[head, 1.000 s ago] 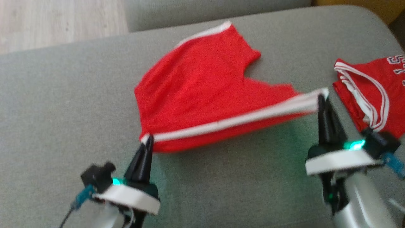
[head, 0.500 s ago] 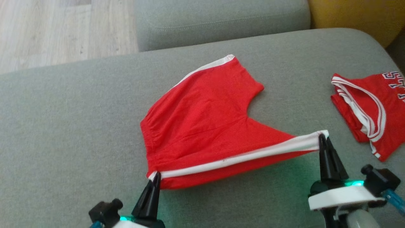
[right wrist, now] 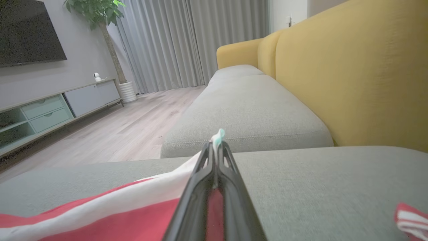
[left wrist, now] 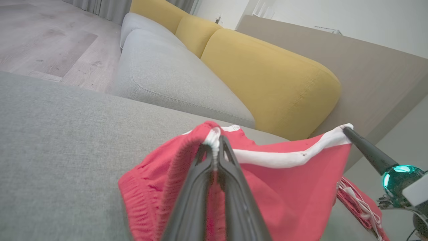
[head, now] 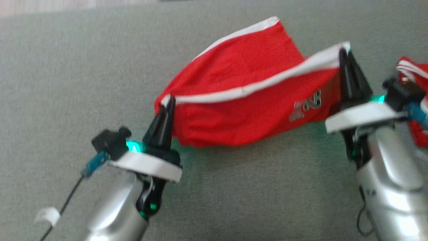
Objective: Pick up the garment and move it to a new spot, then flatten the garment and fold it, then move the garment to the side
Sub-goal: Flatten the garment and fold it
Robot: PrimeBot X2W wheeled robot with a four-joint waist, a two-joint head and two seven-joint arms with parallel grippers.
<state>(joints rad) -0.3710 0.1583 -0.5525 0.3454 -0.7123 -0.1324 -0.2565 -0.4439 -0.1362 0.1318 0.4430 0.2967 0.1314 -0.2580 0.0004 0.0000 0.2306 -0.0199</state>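
Red, white-striped mesh garment (head: 240, 117)

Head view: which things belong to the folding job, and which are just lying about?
Job: red shorts; left claw, shut on one end of their white stripe; right claw, shut on the other end; grey sofa seat beneath.
Lying about: red jersey by the right arm; yellow back cushions; TV cabinet; potted plant.

**A home living room**

A grey fabric sofa (right wrist: 254, 110) with yellow back cushions (right wrist: 351, 73) stands on pale wood flooring (right wrist: 127, 130). Beyond are a dark wall-mounted television (right wrist: 26, 33), a low cabinet with pale green drawers (right wrist: 46, 112), grey floor-length curtains (right wrist: 187, 43) and a potted tree (right wrist: 103, 20).
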